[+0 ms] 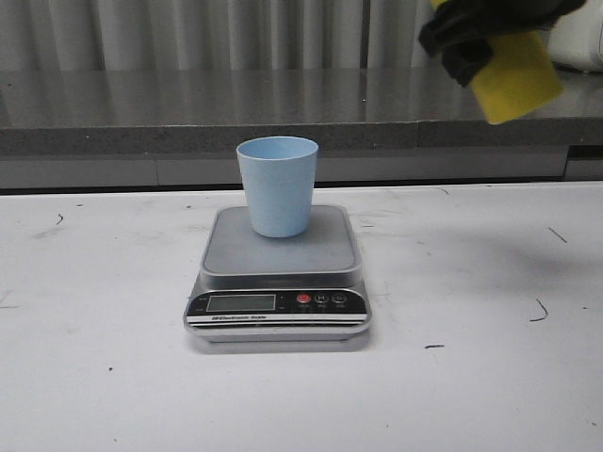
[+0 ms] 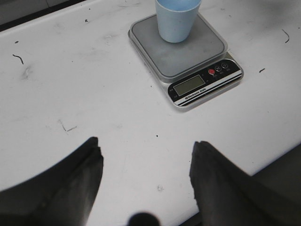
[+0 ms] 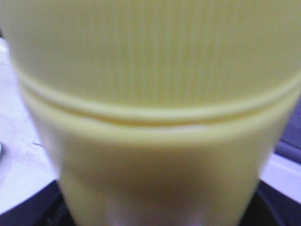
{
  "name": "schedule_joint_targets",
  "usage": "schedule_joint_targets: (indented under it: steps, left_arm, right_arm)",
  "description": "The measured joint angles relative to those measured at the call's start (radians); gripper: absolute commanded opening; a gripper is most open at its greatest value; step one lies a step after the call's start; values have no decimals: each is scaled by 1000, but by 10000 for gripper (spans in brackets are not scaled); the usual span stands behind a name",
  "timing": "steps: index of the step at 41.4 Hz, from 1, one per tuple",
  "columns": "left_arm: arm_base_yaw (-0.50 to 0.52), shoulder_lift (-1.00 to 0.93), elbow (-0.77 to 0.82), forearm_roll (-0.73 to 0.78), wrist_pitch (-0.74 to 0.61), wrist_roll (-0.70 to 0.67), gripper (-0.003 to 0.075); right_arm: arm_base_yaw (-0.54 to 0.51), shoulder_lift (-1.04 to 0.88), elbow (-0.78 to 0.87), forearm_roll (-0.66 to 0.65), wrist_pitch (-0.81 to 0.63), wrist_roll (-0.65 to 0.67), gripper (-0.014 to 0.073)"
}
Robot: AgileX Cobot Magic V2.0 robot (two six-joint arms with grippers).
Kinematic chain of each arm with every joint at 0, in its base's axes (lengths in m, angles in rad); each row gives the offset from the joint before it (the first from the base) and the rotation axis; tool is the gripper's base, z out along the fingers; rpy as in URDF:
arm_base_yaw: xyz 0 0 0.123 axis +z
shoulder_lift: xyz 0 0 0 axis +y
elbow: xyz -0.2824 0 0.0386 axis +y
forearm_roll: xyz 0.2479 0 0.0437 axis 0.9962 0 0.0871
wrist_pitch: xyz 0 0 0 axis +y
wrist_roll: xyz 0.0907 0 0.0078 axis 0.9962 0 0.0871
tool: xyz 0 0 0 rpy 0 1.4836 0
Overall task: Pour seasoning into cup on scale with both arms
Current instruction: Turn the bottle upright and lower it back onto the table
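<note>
The right gripper (image 1: 490, 28) hangs high at the upper right of the front view, well above the table and off to the right of the scale, its black fingers wrapped around the yellow seasoning bottle (image 1: 516, 75). The bottle is tilted, its flat bottom end pointing down and to the right, clear of everything beneath it. In the right wrist view the bottle (image 3: 150, 117) fills almost the whole picture — ribbed yellow plastic above a raised ring, smooth wall beyond it — pinched between the fingers, whose dark edges only just show at the corners.

The left gripper (image 2: 146, 179) shows only in its own wrist view: two dark fingers (image 2: 80, 183) spread wide apart with nothing between them, poised over bare table on the near side of the scale, well apart from it.

The table (image 1: 94, 377) is white and matte, marked with several small dark scuffs and squiggles. Behind it runs a grey ledge (image 1: 188, 113), and beyond that a pale wall of vertical ribs.

One scale (image 1: 279, 282) sits at the table's middle — silver body, square grey platform, black front panel with one display, one red button and two dark ones. One pale blue cup (image 1: 277, 186) stands upright on the platform, toward its far edge, open mouth up. There is one bottle, and two grippers.
</note>
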Motion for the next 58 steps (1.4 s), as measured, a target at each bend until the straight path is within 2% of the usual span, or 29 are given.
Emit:
schedule_joint_targets:
  steps: [5, 13, 18, 24, 31, 41, 51, 58]
  left_arm:
    - [0, 0, 0, 0, 0, 0, 409]
    - [0, 0, 0, 0, 0, 0, 409]
    - [0, 0, 0, 0, 0, 0, 409]
    - [0, 0, 0, 0, 0, 0, 409]
    - [0, 0, 0, 0, 0, 0, 409]
    - [0, 0, 0, 0, 0, 0, 409]
    - [0, 0, 0, 0, 0, 0, 409]
    - [0, 0, 0, 0, 0, 0, 409]
  right_arm:
    - [-104, -74, 154, 15, -165, 23, 393]
    - [-287, -100, 328, 16, -523, 85, 393]
    - [-348, -100, 417, 9, -694, 67, 393]
    - [-359, -81, 456, 58, -800, -40, 393]
    - [-359, -7, 466, 223, -880, -219, 393]
    - [-361, 122, 466, 328, -1037, -311, 393]
    - [-361, 235, 466, 445, -1157, -503, 393]
    - [-361, 287, 466, 552, -1269, -581, 393]
